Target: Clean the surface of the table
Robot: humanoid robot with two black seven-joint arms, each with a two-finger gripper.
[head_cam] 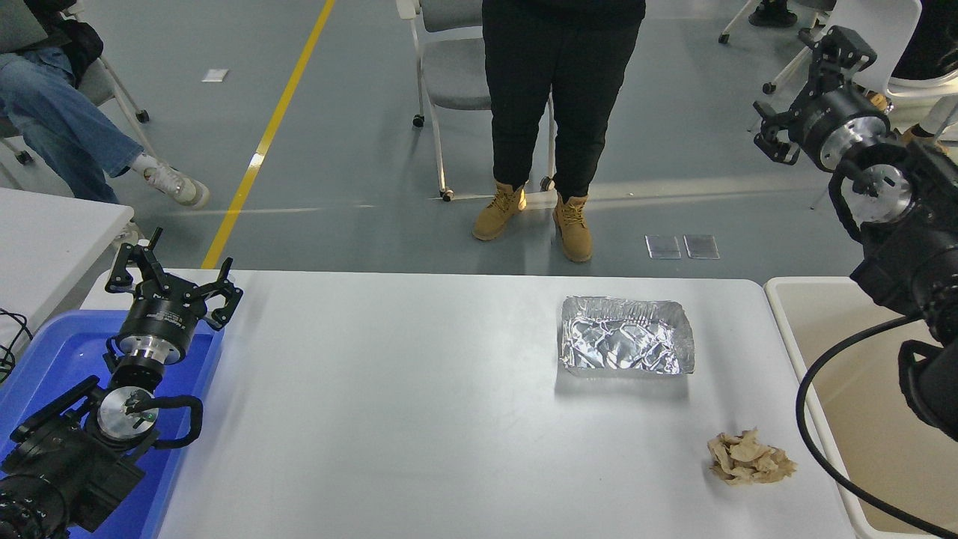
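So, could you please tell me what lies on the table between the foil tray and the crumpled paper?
Nothing: in the head view only bare table surface separates the foil tray from the crumpled paper.

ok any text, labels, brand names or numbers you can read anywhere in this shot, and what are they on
None can be read.
Left gripper: small pale marking on its black body, too small and blurred to read.
Foil tray, crumpled paper, table surface, blue bin, beige bin: no print visible.
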